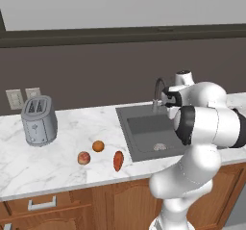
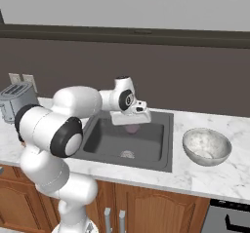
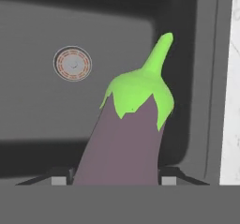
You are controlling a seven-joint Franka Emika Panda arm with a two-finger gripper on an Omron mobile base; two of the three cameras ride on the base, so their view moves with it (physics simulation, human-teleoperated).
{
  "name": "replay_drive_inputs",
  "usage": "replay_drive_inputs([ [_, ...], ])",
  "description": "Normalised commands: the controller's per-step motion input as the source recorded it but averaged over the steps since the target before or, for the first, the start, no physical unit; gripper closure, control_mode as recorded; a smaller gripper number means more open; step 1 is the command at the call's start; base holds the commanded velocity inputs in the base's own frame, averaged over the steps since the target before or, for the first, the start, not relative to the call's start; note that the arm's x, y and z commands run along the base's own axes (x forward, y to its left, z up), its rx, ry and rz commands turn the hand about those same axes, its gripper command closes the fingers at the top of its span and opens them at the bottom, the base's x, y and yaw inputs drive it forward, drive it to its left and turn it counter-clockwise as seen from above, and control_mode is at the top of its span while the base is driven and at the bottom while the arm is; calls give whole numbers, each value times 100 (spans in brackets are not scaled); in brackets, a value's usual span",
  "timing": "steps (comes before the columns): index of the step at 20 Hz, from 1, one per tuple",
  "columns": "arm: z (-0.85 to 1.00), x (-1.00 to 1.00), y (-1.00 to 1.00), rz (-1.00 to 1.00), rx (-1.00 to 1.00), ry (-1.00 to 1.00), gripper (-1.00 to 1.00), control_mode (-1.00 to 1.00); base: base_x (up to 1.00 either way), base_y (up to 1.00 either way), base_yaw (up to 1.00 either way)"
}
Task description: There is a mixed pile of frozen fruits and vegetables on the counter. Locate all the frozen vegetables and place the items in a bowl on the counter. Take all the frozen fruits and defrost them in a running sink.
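Above the sink (image 3: 56, 26), the eggplant (image 3: 126, 138) is clamped by the closed gripper (image 3: 112, 177) around its smooth, stiff body; slipperiness is judged likely.

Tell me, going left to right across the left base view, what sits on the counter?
Toaster → reddish apple-like fruit → orange → orange-red root → sink with its faucet, where the robot's arm reaches over.

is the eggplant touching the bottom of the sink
Apart. In the hand view the eggplant is clamped between the jaws, with the sink floor and drain well beyond it; the right base view shows it hanging above the basin.
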Motion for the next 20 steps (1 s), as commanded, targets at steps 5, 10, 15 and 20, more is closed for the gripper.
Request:
replay_drive_inputs([
  [5, 11, -3, -48, 0, 0, -2, 100, -100, 0, 0, 0],
  [10, 14, -1, -43, 0, 0, -1, 100, -100, 0, 0, 0],
  [15, 13, 0, -45, 0, 0, -2, 100, -100, 0, 0, 0],
  [20, 8, 0, -49, 0, 0, -1, 100, -100, 0, 0, 0],
])
